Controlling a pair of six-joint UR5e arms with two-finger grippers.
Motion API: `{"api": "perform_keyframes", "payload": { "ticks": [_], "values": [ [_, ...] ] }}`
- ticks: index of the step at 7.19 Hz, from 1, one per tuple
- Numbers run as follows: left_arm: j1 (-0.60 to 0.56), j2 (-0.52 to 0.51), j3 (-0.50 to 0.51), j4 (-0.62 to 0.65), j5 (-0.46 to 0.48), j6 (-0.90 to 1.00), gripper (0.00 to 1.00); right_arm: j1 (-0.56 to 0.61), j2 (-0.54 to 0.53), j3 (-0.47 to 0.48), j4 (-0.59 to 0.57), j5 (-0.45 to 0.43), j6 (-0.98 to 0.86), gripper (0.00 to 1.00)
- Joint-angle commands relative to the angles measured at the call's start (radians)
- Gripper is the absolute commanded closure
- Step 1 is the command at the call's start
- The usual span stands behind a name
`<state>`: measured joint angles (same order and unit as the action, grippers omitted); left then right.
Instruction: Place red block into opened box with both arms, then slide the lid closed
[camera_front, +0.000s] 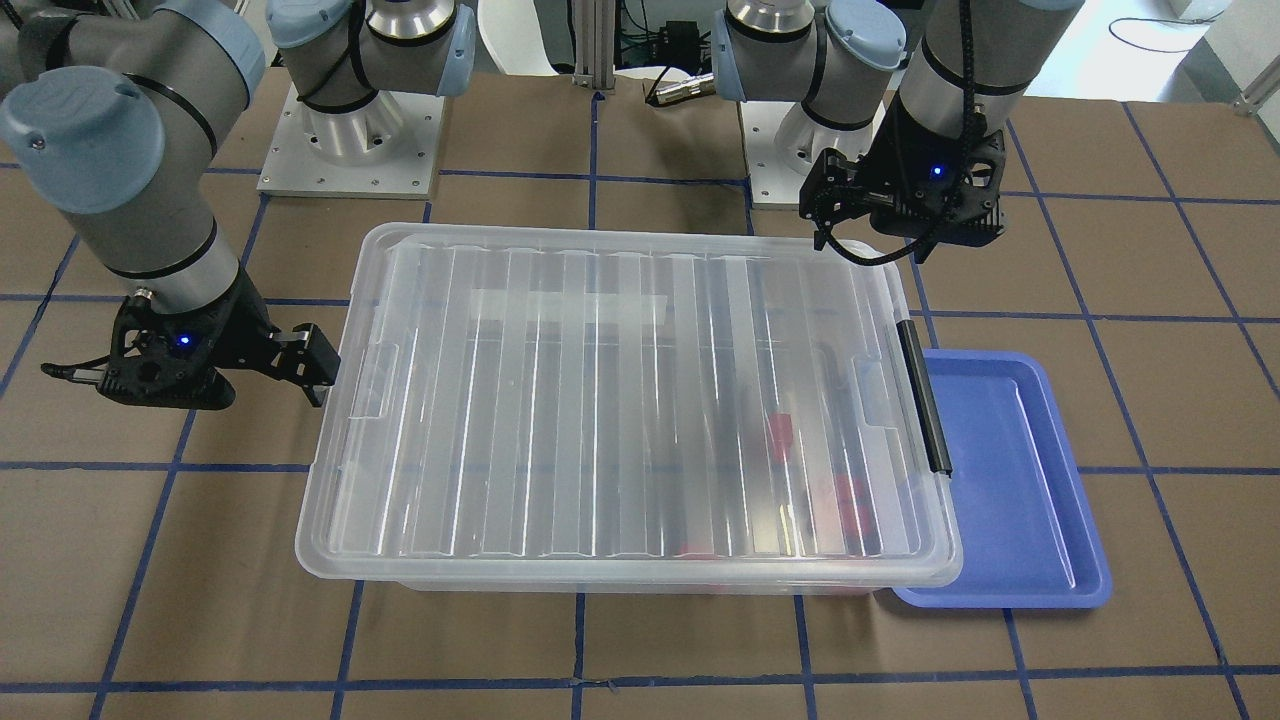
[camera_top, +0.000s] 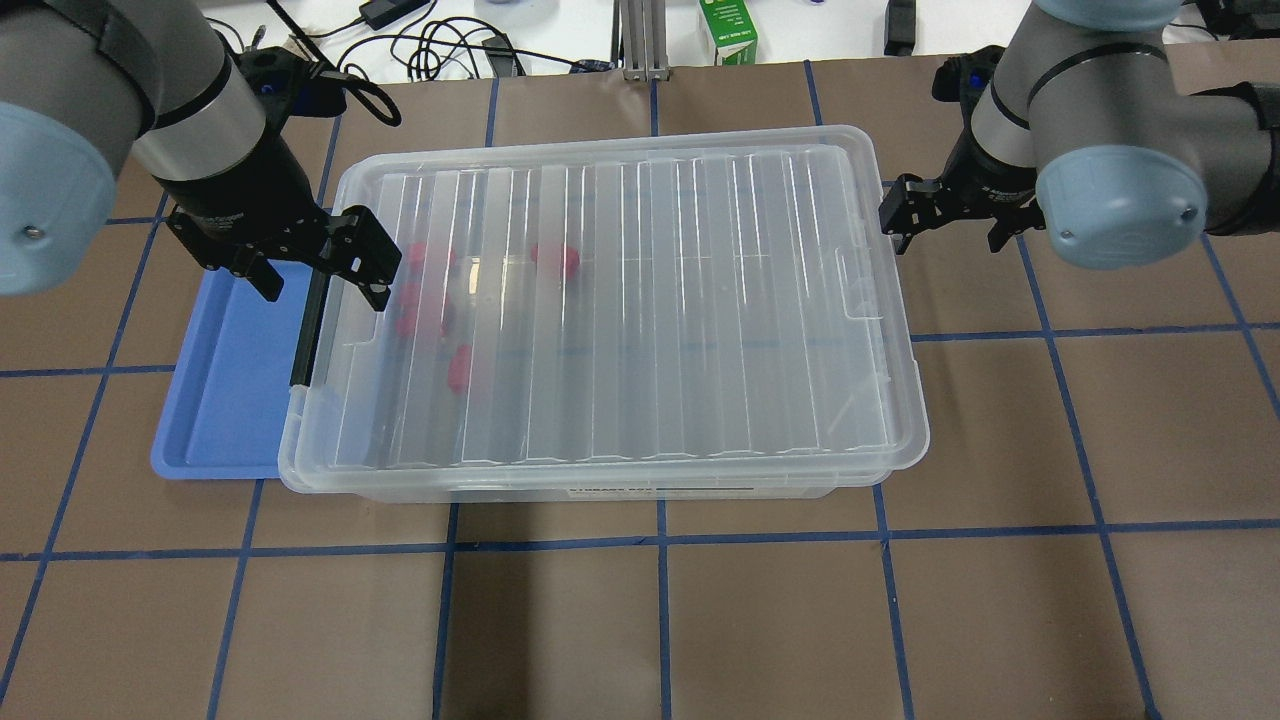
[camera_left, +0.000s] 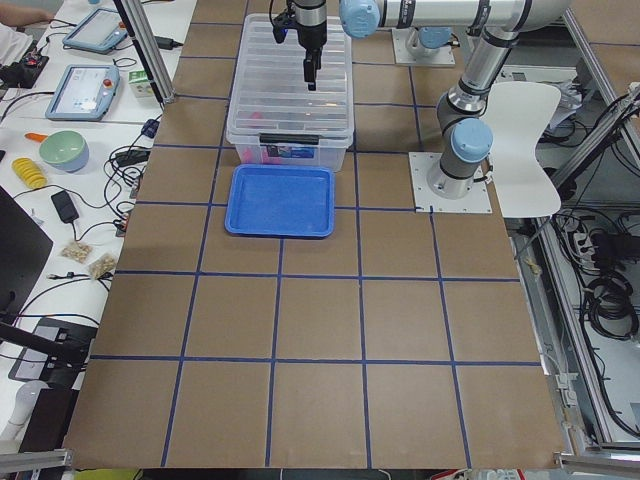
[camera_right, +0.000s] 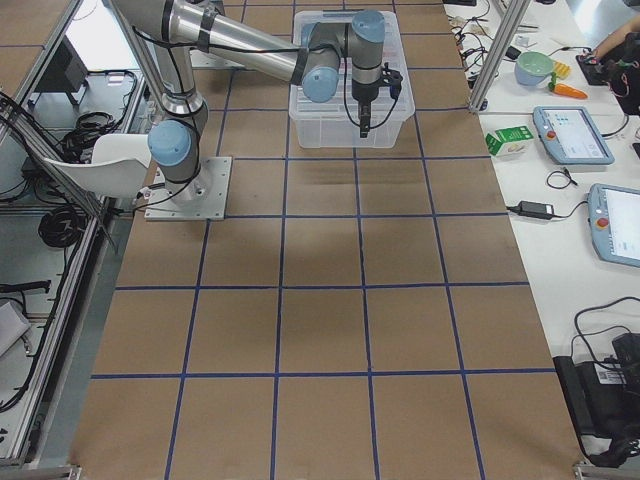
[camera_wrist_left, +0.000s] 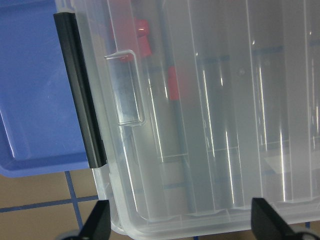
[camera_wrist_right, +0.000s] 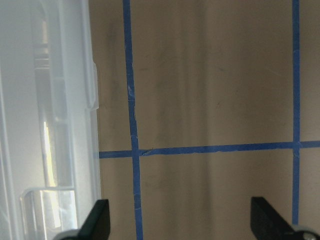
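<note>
Several small red plastic blocks (camera_top: 555, 258) lie inside the large clear plastic box (camera_top: 600, 488) at its left end, under the clear ribbed lid (camera_top: 700, 300). The left gripper (camera_wrist_left: 181, 222) hangs above that end and the right gripper (camera_wrist_right: 182, 222) beside the right end, both with fingers apart. The box's white label (camera_top: 660, 491) is unreadable.

Left gripper (camera_wrist_left: 182, 221), right gripper (camera_wrist_right: 182, 221) (seemingly) agape.

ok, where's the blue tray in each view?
Front-facing: blue tray at lower right.
Overhead: middle left.
Exterior left: upper centre.
Exterior right: not visible.
Left wrist: left edge.
Right wrist: not in it.
Landmark: the black bar handle runs along the tray's edge wherever the tray shows.
</note>
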<state>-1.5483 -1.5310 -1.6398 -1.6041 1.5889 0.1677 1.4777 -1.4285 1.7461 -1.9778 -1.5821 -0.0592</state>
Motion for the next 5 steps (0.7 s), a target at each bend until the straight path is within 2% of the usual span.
{"api": "perform_keyframes", "payload": {
  "ticks": [1, 2, 3, 5],
  "values": [
    [0.002, 0.003, 0.002, 0.001, -0.001, -0.001, 0.00, 0.001, -0.032, -0.144, 0.171, 0.001, -0.007, 0.00],
    [-0.001, 0.003, 0.003, 0.006, -0.001, -0.005, 0.00, 0.004, -0.065, -0.227, 0.315, -0.001, -0.007, 0.00],
    [-0.001, 0.003, 0.006, 0.004, -0.001, -0.020, 0.00, 0.004, -0.110, -0.255, 0.397, -0.001, -0.005, 0.00],
    [-0.002, 0.006, 0.005, 0.004, -0.006, -0.060, 0.00, 0.009, -0.148, -0.249, 0.422, 0.002, 0.007, 0.00]
  ]
}}
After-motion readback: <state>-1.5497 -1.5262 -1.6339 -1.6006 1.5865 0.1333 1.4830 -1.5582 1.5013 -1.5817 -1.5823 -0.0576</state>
